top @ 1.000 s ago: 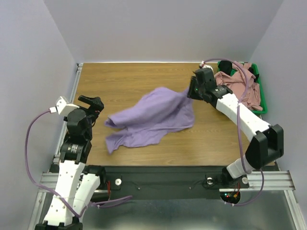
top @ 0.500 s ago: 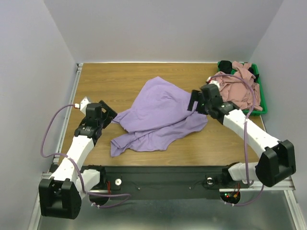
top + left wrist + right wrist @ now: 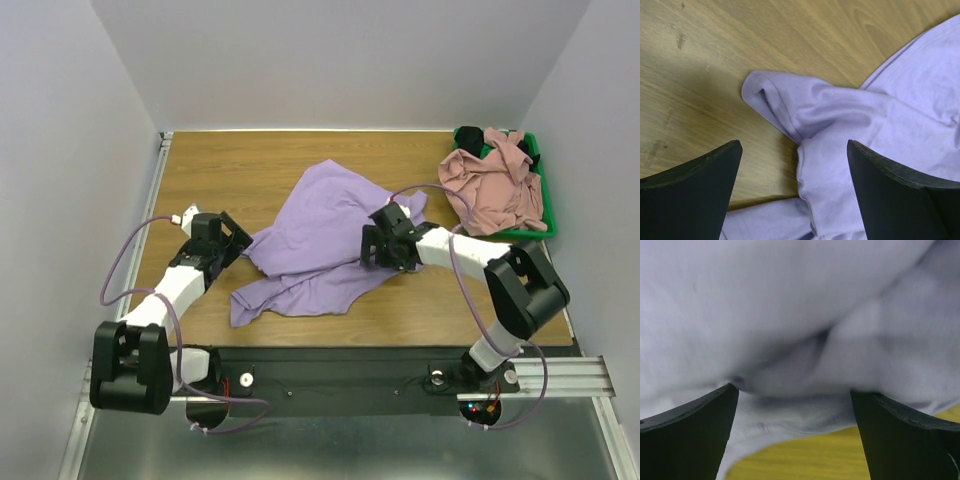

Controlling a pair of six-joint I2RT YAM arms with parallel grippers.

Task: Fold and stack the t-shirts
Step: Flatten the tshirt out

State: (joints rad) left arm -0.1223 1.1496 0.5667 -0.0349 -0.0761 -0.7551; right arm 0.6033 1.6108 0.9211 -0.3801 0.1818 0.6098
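Note:
The lavender t-shirt (image 3: 320,235) lies crumpled and unfolded mid-table. My left gripper (image 3: 236,240) is low at its left edge and open. In the left wrist view a folded sleeve of the shirt (image 3: 805,107) lies between the spread fingers (image 3: 695,190), untouched. My right gripper (image 3: 370,246) hovers open over the shirt's right side. In the right wrist view the shirt's hem (image 3: 790,315) fills the gap above bare wood, ungripped. The pink t-shirt (image 3: 495,185) is heaped in the green bin, with black cloth (image 3: 468,137) beside it.
The green bin (image 3: 547,215) sits at the table's back right corner. Bare wood (image 3: 230,165) shows at the back left and along the front edge. Purple cables loop off both arms. Grey walls close in three sides.
My right gripper opened and let go of the lavender shirt, then moved down and left over it. The shirt dropped and spread. My left arm stretched low to its left sleeve.

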